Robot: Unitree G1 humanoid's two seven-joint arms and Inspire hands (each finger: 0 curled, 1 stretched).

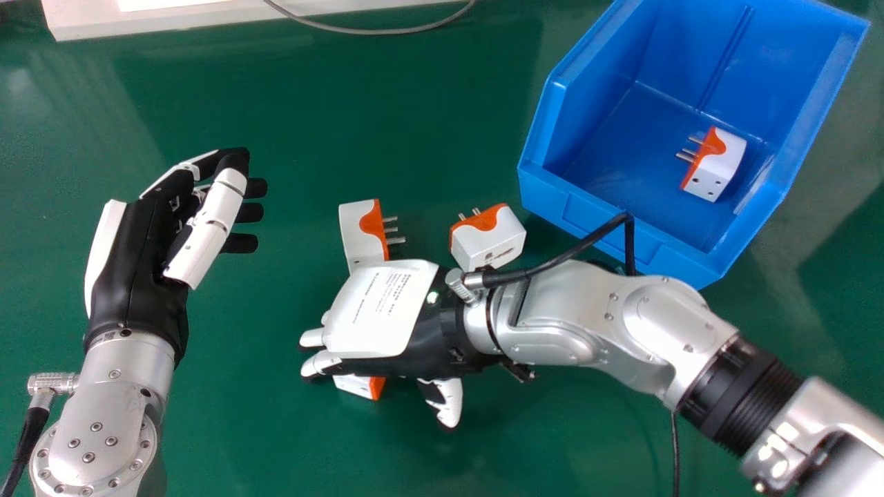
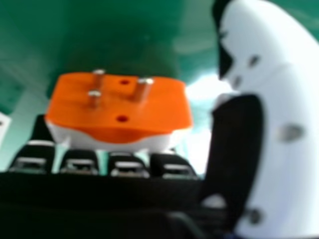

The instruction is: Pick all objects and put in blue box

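So, green table [image 1: 290,90], with a blue box [image 1: 601,200] at the far right. The right hand [image 1: 383,310] is palm-down and pretty wide, thumb out from the fingers, with a plug adapter [image 1: 353,384] beneath it. Left hand [image 1: 131,269]'s over on the left, fingers loosely bent, empty. Two more adapters [image 1: 487,241] lie on the table just beyond the right hand, another [image 1: 719,166] inside the box.

One view looks forward and down from the head, another close-up from the right hand [image 1: 380,310], which both share.
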